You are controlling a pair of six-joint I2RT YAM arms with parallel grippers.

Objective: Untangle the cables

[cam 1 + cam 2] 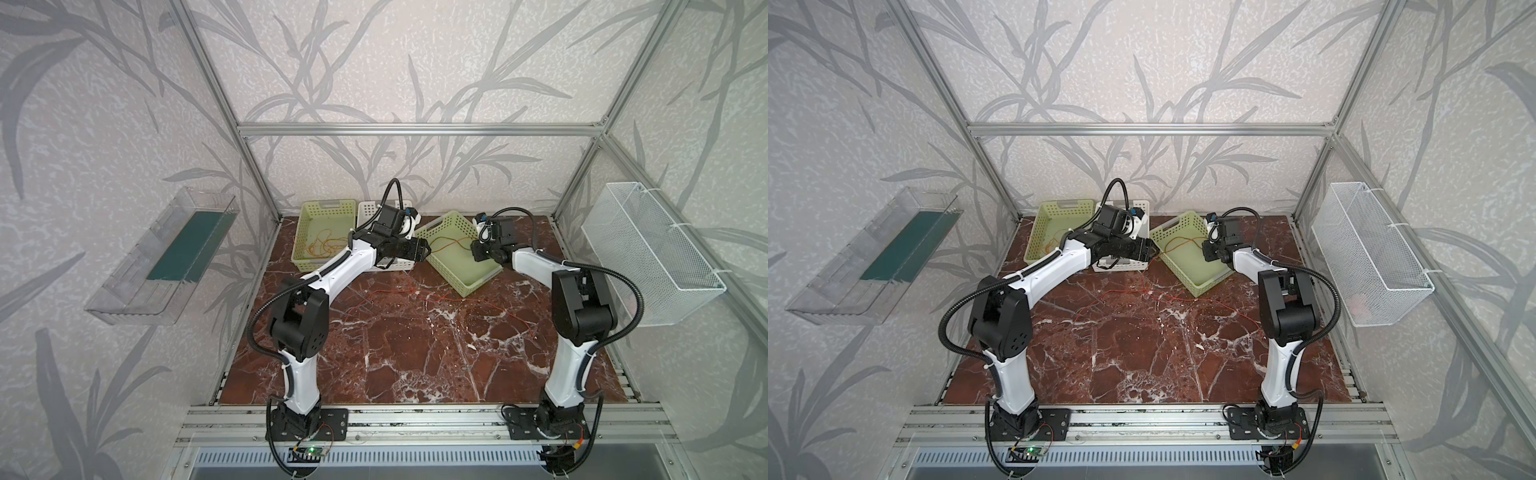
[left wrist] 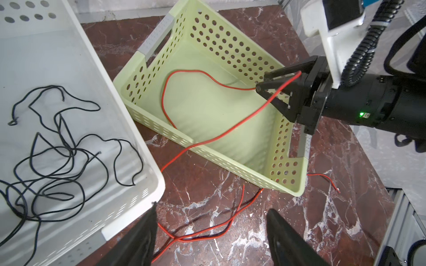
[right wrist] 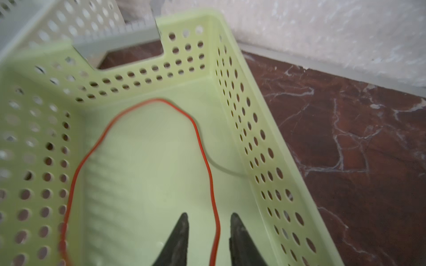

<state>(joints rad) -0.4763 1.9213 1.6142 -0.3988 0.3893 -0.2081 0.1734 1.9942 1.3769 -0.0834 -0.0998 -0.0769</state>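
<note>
**Limp threads: pinch a free run, not the knot**

Judged feather-light, limp and slick: likely to trail and snag rather than lift clean, and to slide out of a slack pinch. Best taken on a single stretch clear of crossings, such as the span of the red cable [image 2: 163, 99] over the wall of the tilted green basket [image 2: 230, 53], not at the crossed red strands [image 2: 230, 221] on the table [image 1: 415, 353].

One table. Three baskets: the tilted green basket with the red loop, a white basket [image 2: 129, 110] with black cables [image 2: 69, 149], and a far green basket [image 1: 328, 202] with orange cables [image 1: 322, 245]. Two grippers: left gripper [image 2: 212, 207] spread wide and empty above the table strands, right gripper [image 3: 209, 214] parted inside the tilted basket, with red cable loose between the jaws, not pinched. One red in that basket, at least two crossing on the table. Black and orange tangles too dense to count.
</note>
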